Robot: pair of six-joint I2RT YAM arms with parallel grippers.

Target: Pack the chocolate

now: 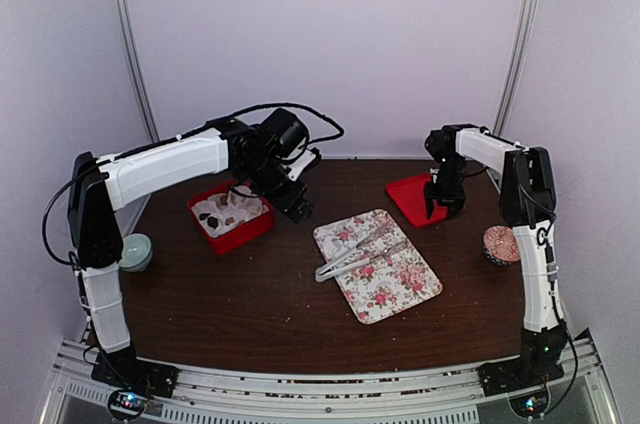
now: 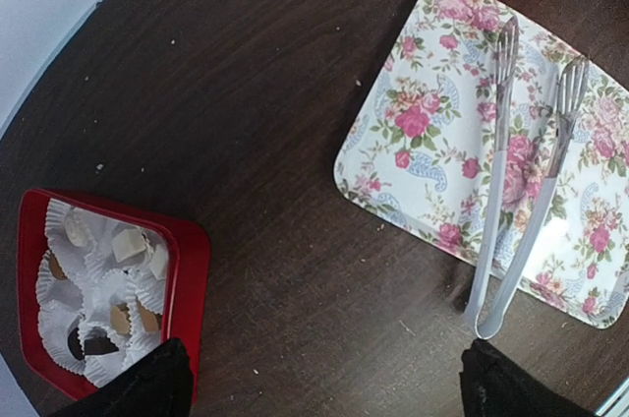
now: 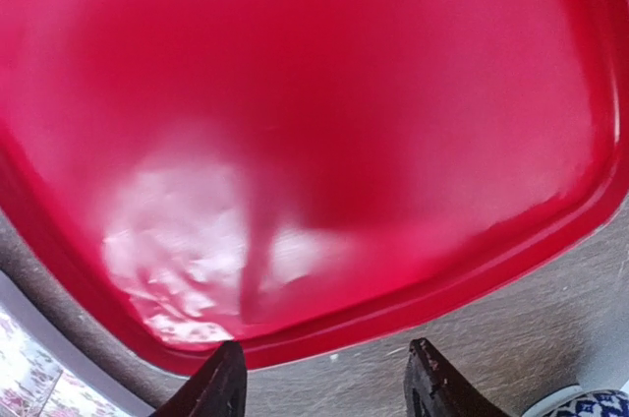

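**Left wrist view: chocolate in the red box, both my hands apart**

My left hand [image 2: 324, 368] hangs above the dark worktop [image 2: 265, 142], fingers wide apart with nothing between them. The chocolate [image 2: 120, 317], tan and dark lumps, lies in white paper cups [image 2: 61, 222] inside the red box [image 2: 187, 269], at 8 o'clock in that view. At 2 o'clock the flowered tray [image 2: 413, 122] carries the tongs [image 2: 489, 191], lying flat with their forked tips toward 12. My right hand [image 3: 324, 358] hangs close over the red lid [image 3: 314, 92], fingers parted and gripping nothing. From above, the lid lies at 1 o'clock of the tray and the box at 9 o'clock.
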